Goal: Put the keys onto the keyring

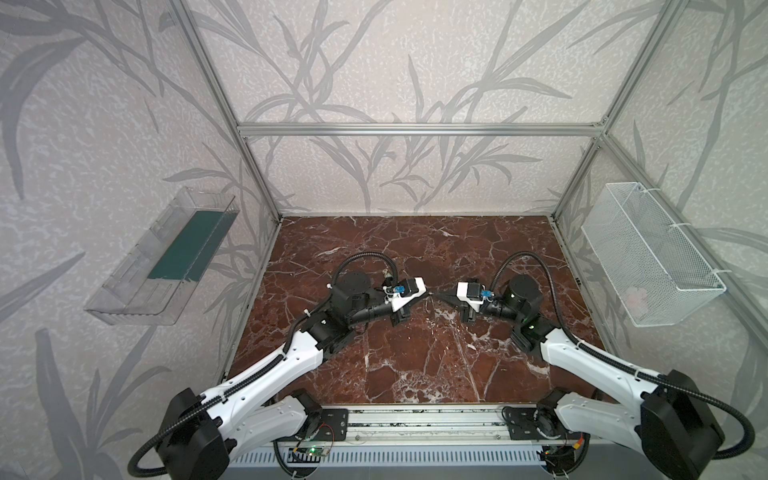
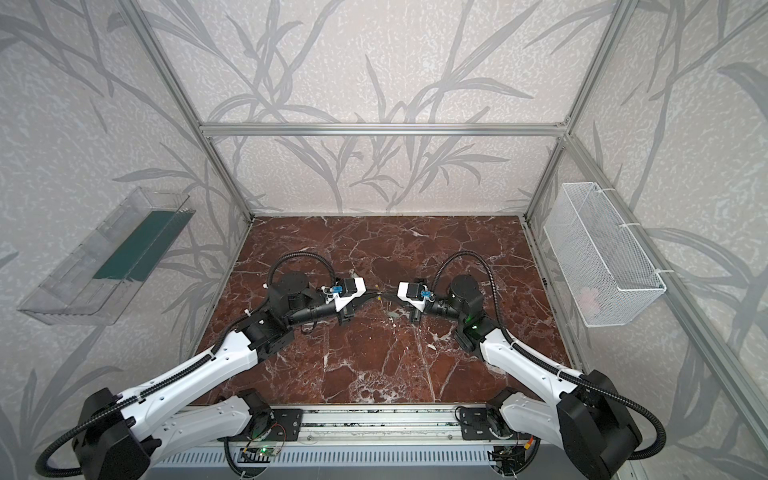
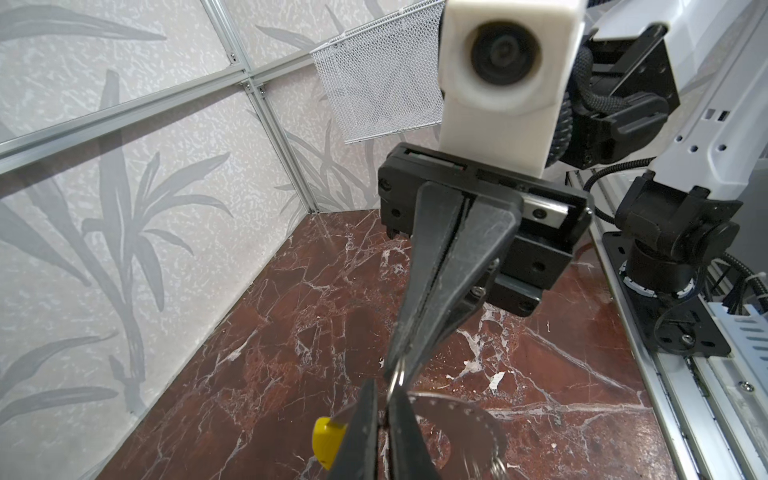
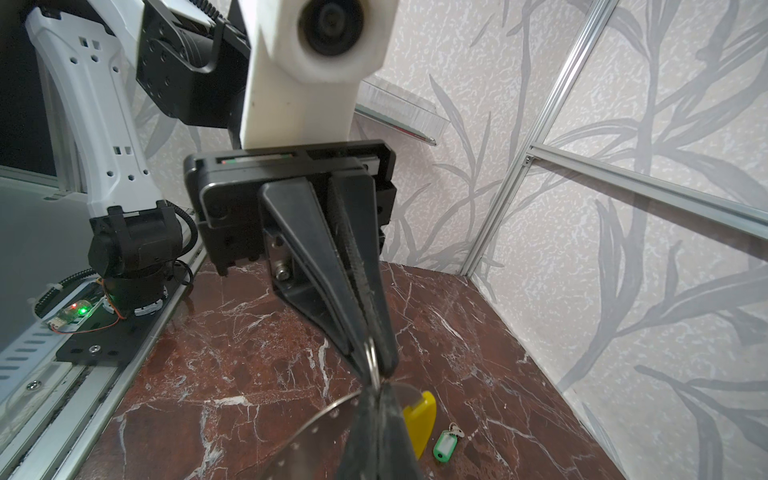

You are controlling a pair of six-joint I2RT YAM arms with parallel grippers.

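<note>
Left gripper (image 3: 382,401) and right gripper (image 3: 395,368) stood tip to tip over the middle of the marble table (image 4: 249,374).
Both sets of jaws were closed, each pinching the thin wire of the keyring (image 4: 328,409), which hung between them clear of the tabletop, its yellow sleeve (image 4: 422,415) just beside the gripper tips. One green-headed key (image 4: 445,446) lay flat on the table below, apart from the ring. In both top views the arms reached inward from opposite sides.

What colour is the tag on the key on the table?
Green with a white insert; the key tag shows best in the right wrist view.
</note>
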